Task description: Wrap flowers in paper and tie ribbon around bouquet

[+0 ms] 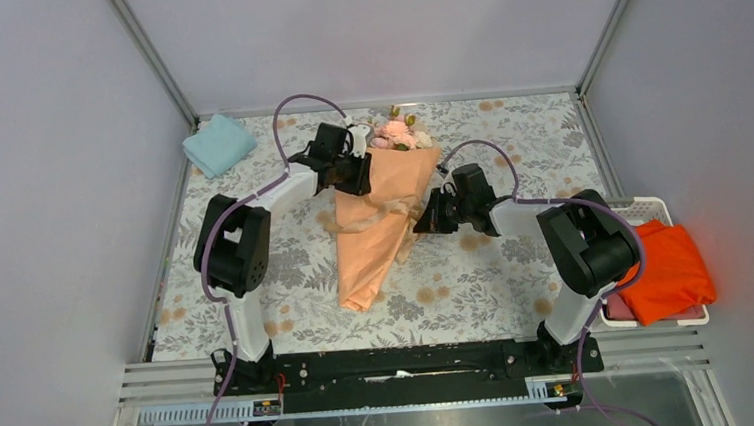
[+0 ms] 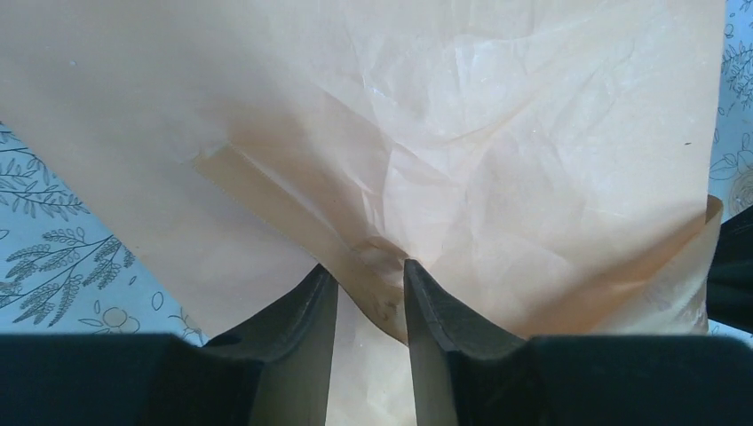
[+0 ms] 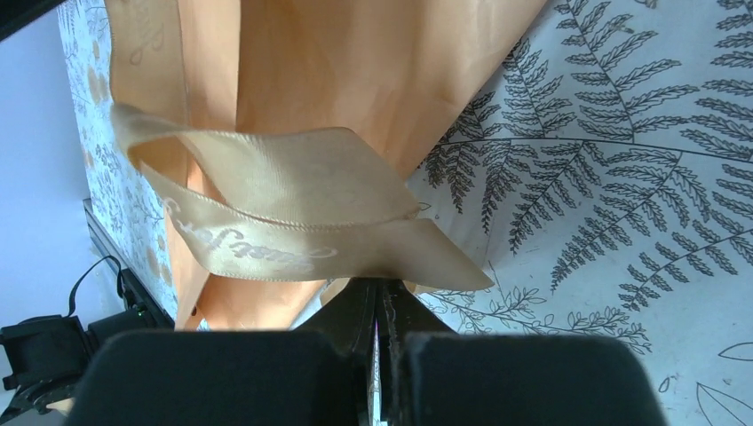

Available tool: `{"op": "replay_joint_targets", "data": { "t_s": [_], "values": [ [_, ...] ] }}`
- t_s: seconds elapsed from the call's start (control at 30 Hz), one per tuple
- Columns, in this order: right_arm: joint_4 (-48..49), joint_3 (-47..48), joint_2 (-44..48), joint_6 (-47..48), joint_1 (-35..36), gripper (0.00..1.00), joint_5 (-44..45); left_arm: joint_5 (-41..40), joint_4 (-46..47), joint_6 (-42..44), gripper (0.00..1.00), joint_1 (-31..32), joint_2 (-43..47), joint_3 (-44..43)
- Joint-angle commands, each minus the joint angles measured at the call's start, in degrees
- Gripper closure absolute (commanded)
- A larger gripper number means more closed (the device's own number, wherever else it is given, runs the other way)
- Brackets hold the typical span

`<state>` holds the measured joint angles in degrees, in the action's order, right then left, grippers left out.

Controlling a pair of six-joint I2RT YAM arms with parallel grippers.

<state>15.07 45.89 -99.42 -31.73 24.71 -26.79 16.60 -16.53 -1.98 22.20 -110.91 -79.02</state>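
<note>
I am working on the tying step. The bouquet point(image 1: 379, 228) is lying across the middle of the surface point(image 1: 287, 269), with the flowers point(image 1: 398, 133) pointing away from the bases and the paper point(image 2: 497, 133) already coned around the stems. My right pincer point(image 3: 378, 286) is clamped together on the ribbon point(image 3: 293, 213) at the waist, a loop curling out from its tips. My left pincer point(image 2: 367, 271) is standing partly apart, straddling a strip of the ribbon without visibly pinching it. Next, I judge, the left should be closing on the ribbon before both draw it snug, gently enough to spare the paper.
</note>
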Motion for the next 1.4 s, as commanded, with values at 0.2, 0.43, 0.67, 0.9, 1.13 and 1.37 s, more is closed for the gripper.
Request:
{"op": "replay_joint_targets", "data": {
  "t_s": [0.2, 0.43, 0.67, 0.9, 1.13, 1.37],
  "values": [
    [-0.75, 2.43, -0.08, 1.80, 0.16, 1.00, -2.44, 1.66, 2.05, 0.55, 0.82, -0.31, 2.19, -1.77],
    [-2.59, 2.61, 1.36, 2.66, -0.62, 1.00, -1.64, 1.26, 2.14, -0.14, 1.00, -1.84, 2.13, -2.67],
    [-4.64, -1.69, 6.03, 2.42, -6.01, 1.00, 0.09, 1.09, 3.37, 0.86, 1.00, -8.09, 4.21, 0.38],
    [0.17, -15.80, 15.89, -6.08, -27.71, 1.00, 0.39, -2.81, 5.64, 3.69, 1.00, -20.31, 7.48, 9.28],
    [-0.34, -18.13, 25.54, -7.81, -38.19, 1.00, 6.67, -8.16, 3.59, 10.22, 1.00, -29.93, 12.75, 17.98],
    [-3.37, -12.78, 24.78, -5.06, -42.47, 1.00, 8.32, -15.58, 3.27, 18.90, 1.00, -35.17, 16.51, 24.98]
  ]
}}
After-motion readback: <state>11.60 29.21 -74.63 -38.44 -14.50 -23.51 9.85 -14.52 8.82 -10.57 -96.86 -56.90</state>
